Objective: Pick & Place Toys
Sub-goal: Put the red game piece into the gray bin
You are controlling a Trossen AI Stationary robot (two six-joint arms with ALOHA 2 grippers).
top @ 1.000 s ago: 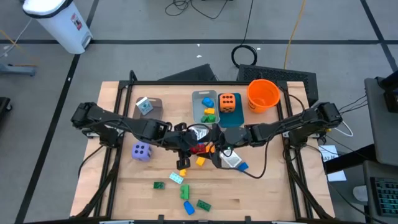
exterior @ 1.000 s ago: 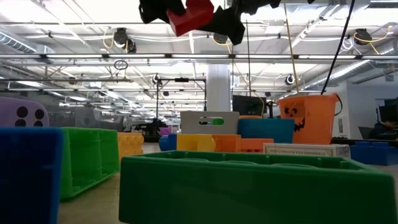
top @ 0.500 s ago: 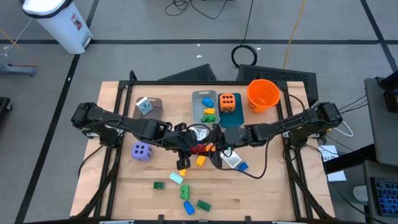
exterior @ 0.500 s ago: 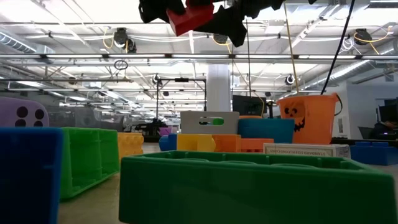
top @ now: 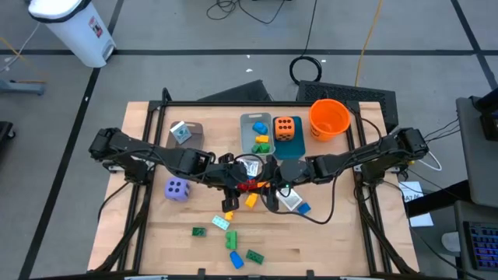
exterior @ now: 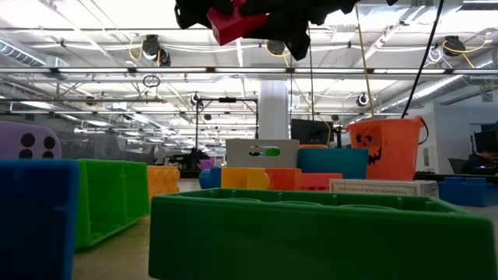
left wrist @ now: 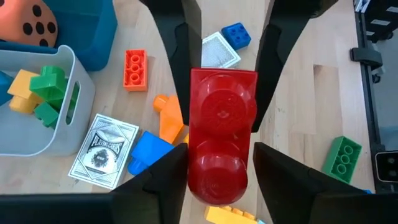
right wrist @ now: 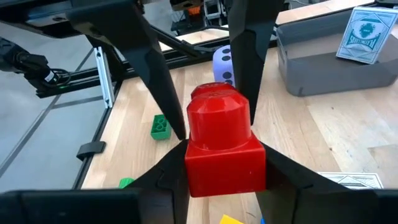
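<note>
A red brick (top: 247, 185) with a round stud hangs in the air over the table's middle, between my two grippers. My right gripper (right wrist: 224, 163) comes from the table's right and is shut on the brick's square body. My left gripper (left wrist: 221, 155) comes from the table's left and sits around the brick's stud end (left wrist: 217, 171); I cannot tell whether it touches it. Below them lie loose toys: a yellow brick (top: 250, 201), a white packet (top: 289, 201) and a blue brick (top: 303, 208). My right gripper pinches the red brick's square body (right wrist: 200, 168) between its two fingers (right wrist: 169, 177), one on each side face. The fingers come nearly level from the table's right. The brick is lifted clear of the table, high above the toys (exterior: 237, 22).
A grey bin (top: 246, 128) with bricks, a teal bin (top: 289, 148) with an orange die and an orange bucket (top: 328, 118) stand at the back. Another grey bin (top: 194, 128) holds a packet. A purple die (top: 177, 189) lies left; green and blue bricks (top: 233, 241) lie near the front.
My right gripper has shut on the red brick, as the low view shows; the brick has stayed in the air at the same place. Neither arm has shifted.
</note>
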